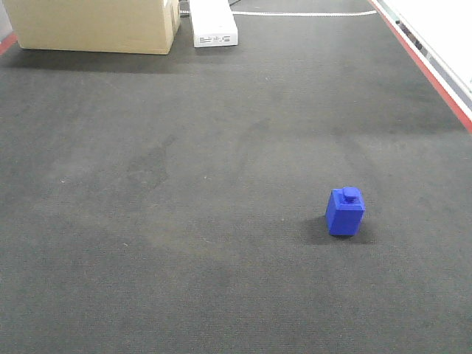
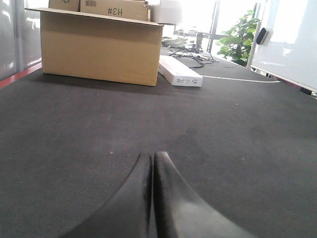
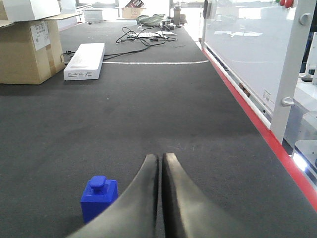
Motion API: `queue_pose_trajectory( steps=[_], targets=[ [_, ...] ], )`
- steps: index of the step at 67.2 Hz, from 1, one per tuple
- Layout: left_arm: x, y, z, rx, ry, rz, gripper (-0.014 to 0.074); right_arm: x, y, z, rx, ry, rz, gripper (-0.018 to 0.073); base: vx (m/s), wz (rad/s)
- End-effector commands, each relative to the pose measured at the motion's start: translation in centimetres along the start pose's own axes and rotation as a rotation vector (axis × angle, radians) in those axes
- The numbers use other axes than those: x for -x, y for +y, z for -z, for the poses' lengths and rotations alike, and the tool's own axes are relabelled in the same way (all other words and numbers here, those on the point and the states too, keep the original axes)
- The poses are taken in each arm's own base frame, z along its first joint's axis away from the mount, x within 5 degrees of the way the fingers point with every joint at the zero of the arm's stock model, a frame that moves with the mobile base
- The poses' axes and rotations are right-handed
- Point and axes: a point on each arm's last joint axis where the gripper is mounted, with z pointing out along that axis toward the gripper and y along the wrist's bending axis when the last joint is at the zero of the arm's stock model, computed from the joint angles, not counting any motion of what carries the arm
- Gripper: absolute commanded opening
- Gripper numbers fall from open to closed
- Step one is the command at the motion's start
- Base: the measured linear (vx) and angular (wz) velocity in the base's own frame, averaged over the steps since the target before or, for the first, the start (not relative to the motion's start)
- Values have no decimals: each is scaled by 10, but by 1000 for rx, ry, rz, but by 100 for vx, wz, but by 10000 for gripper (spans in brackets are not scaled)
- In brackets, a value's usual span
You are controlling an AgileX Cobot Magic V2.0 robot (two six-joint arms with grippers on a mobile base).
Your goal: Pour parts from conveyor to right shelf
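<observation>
One small bright-blue part (image 1: 345,212) with a stud on top stands upright on the dark-grey conveyor (image 1: 184,221). The right wrist view has this part (image 3: 99,197) low and just left of my right gripper (image 3: 161,157), apart from it. That gripper is shut with nothing between its black fingers. My left gripper (image 2: 152,155) is shut too, empty, well above bare conveyor (image 2: 237,148). Neither gripper appears in the front view. The right shelf is out of view.
A cardboard box (image 1: 96,26) and a flat white box (image 1: 214,26) sit at the conveyor's far end. A red stripe (image 3: 257,124) and a white panel (image 3: 247,44) run along the right edge. Cables (image 3: 143,37) lie farther back.
</observation>
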Motion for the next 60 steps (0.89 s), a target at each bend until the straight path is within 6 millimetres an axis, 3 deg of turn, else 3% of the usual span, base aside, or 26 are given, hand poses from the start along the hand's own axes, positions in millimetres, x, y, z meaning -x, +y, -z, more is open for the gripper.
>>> queue_pose_trajectory(
  steps=[1, 14, 26, 37, 49, 60],
  targets=[
    [0, 0, 0, -15, -60, 13, -6, 17, 0, 0, -2, -94, 28, 31, 0, 0],
    [0, 0, 0, -15, -60, 13, -6, 17, 0, 0, -5, -91, 47, 132, 0, 0],
    [0, 0, 0, -15, -60, 13, -6, 14, 0, -8, -1, -43, 36, 379, 0, 0],
    [0, 0, 0, -15, -60, 13, -6, 23, 0, -20, 4, -13, 8, 539, 0, 0],
    [0, 0, 0, -15, -60, 13, -6, 39, 1, -41, 17, 75, -21, 571, 0, 0],
    [0, 0, 0, -15, -60, 13, -6, 58, 17, -75, 112, 193, 59, 571, 0, 0]
  ],
)
